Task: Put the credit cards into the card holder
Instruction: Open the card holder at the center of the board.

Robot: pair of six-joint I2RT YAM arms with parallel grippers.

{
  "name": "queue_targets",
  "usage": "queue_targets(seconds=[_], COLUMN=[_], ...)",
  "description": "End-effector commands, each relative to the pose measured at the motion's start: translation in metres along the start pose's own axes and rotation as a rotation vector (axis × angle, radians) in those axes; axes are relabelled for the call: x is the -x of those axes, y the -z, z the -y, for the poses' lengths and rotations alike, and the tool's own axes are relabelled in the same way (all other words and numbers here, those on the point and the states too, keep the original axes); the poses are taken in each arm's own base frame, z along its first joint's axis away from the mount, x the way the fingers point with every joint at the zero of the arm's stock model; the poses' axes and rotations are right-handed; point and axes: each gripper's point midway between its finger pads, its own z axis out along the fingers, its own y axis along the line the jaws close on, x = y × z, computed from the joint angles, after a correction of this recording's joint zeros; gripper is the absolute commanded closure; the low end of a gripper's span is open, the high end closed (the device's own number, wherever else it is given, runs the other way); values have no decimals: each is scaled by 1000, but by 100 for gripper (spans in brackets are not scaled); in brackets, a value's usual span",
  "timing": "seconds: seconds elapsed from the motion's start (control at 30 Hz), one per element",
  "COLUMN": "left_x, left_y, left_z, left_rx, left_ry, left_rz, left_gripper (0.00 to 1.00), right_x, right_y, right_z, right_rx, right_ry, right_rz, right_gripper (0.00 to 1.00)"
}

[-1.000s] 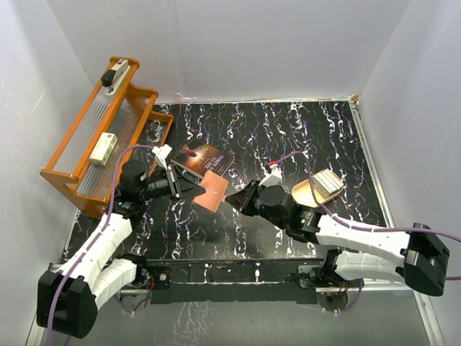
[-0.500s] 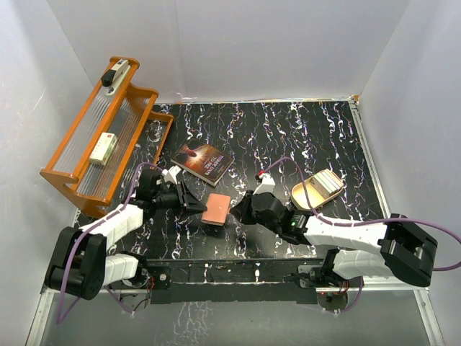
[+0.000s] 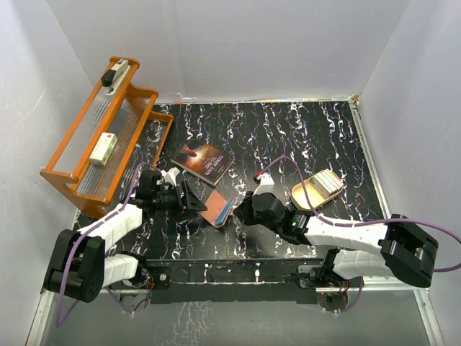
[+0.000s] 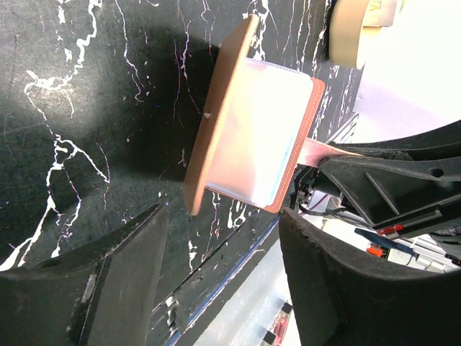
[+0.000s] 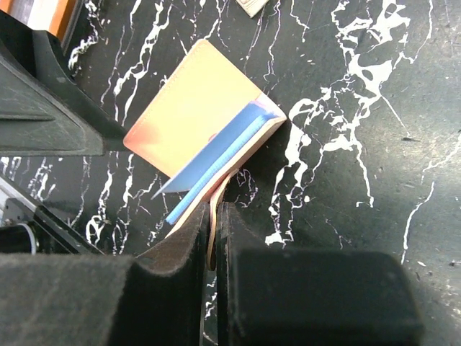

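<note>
The right gripper (image 5: 215,220) is clenched on the thin leather tab of the card holder (image 5: 193,119), which is tilted and half open just ahead of its fingertips, over the black marbled tabletop (image 5: 346,144). A stack of bluish plastic card (image 5: 216,162) sleeves sits in the fold between the two flaps, with its long edge showing. The left gripper (image 3: 189,200) faces the holder from the opposite side, released, with its fingers spread wide and nothing between them. The holder is just beyond its fingertips, apart from them. A dark book (image 3: 202,161) lies on the tabletop near the left gripper, farther out.
</note>
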Motion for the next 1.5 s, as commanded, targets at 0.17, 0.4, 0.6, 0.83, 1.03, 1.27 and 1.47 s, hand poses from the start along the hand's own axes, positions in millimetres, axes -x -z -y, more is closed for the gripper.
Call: queue_targets(seconds=[0.17,0.4,0.6,0.83,1.03,1.27,1.47], left_x=[10,12,15,13,14,18,24], left_y=[3,-5,-9,-10,-10,-13,-18], left_z=[3,-6,-5,-7,-10,-13,-10], left_rx=[29,54,41,43,61,77,61], left_ry=[-27,-7,-3,9,5,12,22], left_rz=[9,-15,-14,-23,-19,-18,-10], left_gripper=[37,36,36,39,38,37,37], right_x=[17,39,43,28,16,9,5], right_y=[-6,-5,-18,-30,-20,-5,-3], right_z=[10,-23,-51,-34,19,38,56], right_rx=[-79,52,156,115,-71,-83,-142], right_ry=[139,118,109,80,119,117,107], right_rz=[10,54,26,-32,-63,-59,-75], right_gripper=[100,100,100,100,100,100,100])
